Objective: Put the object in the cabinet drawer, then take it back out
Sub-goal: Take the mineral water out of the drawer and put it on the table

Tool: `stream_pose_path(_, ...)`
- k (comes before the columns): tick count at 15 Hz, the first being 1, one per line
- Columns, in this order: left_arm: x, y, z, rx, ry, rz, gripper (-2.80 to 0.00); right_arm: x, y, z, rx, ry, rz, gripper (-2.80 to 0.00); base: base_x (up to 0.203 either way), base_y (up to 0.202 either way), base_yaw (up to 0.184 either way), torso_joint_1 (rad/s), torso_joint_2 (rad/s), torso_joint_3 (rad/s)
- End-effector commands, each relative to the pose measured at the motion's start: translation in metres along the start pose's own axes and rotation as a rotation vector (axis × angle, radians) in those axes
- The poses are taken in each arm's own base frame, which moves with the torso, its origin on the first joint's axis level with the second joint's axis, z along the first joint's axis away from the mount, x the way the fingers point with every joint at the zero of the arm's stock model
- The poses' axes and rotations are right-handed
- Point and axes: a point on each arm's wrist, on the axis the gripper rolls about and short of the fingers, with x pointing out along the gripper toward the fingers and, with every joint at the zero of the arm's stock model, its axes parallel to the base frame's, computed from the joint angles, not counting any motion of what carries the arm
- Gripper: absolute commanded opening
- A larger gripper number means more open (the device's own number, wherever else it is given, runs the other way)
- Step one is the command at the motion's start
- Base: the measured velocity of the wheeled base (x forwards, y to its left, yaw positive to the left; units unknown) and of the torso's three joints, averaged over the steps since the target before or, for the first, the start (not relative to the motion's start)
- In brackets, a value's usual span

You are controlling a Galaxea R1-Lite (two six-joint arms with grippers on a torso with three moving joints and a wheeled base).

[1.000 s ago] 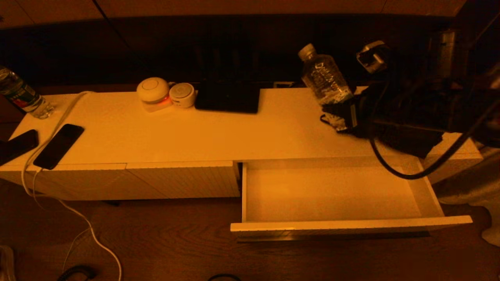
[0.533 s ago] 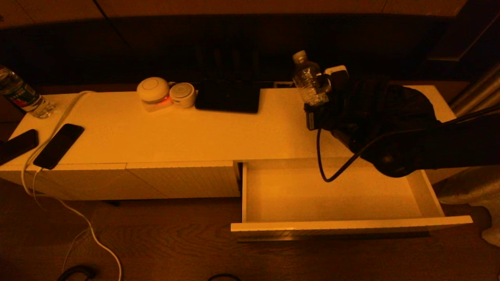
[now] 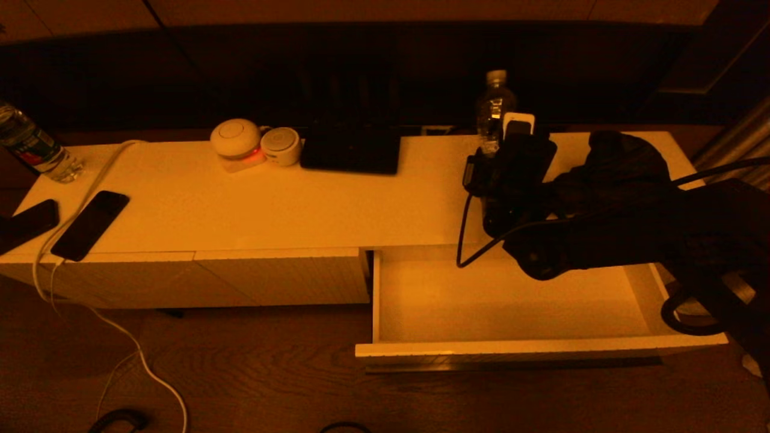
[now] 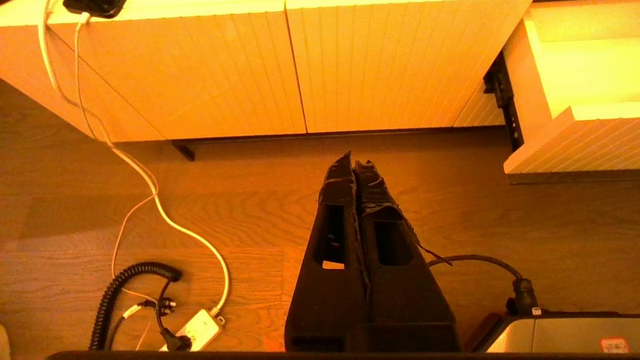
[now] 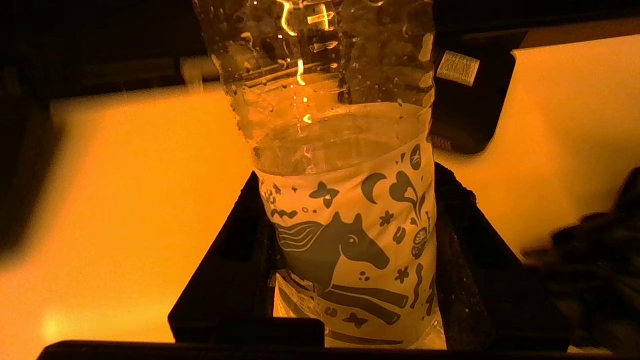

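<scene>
On the right part of the cabinet [image 3: 289, 204], toward the far edge of its top, the right gripper [image 3: 502, 141] holds a water bottle [image 3: 494, 111] upright. The jaws are closed on the lower body of the bottle, one on each side of the printed label with a horse on it. The drawer [image 3: 511, 349] stands pulled out on the near right, and I see nothing inside it.

The bottle is of thin clear plastic and about half full, so I judge it rather light, but the water can move and shift the weight. The wall is soft and would dent under a hard squeeze, and the label looks smooth, perhaps slippery. The labelled part, where the water fills it, seems the best place to hold; the upper part with air would give way more easily.

The left gripper [image 4: 354, 165] hangs well above the floor, back from the closed front panels, with jaws pressed together and holding nothing.
</scene>
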Motion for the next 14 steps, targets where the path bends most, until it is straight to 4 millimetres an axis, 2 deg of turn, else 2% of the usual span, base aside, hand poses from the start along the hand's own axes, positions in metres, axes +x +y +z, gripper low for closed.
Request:
stream_pose_path(1, 0.000, 0.000, 0.000, 0.000, 0.000, 0.000, -2.80, 0.006, 0.009, -0.013, 0.027, -0.006, -0.020, -2.80, 0.000, 0.000, 0.000, 0.000, 0.00, 0.000)
stream_pose_path(5, 0.000, 0.000, 0.000, 0.000, 0.000, 0.000, -2.80, 0.012, 0.038, -0.023, 0.120, -0.058, -0.066, -2.80, 0.000, 0.000, 0.000, 0.000, 0.00, 0.000)
stream_pose_path(7, 0.000, 0.000, 0.000, 0.000, 0.000, 0.000, -2.80, 0.009, 0.049, -0.038, 0.129, -0.063, -0.059, -2.80, 0.000, 0.000, 0.000, 0.000, 0.00, 0.000)
stream_pose_path(10, 0.000, 0.000, 0.000, 0.000, 0.000, 0.000, -2.80, 0.009, 0.051, -0.058, 0.131, -0.086, -0.057, -2.80, 0.000, 0.000, 0.000, 0.000, 0.00, 0.000)
stream_pose_path(14, 0.000, 0.000, 0.000, 0.000, 0.000, 0.000, -2.80, 0.008, 0.050, -0.062, 0.154, -0.140, -0.064, -2.80, 0.000, 0.000, 0.000, 0.000, 0.00, 0.000)
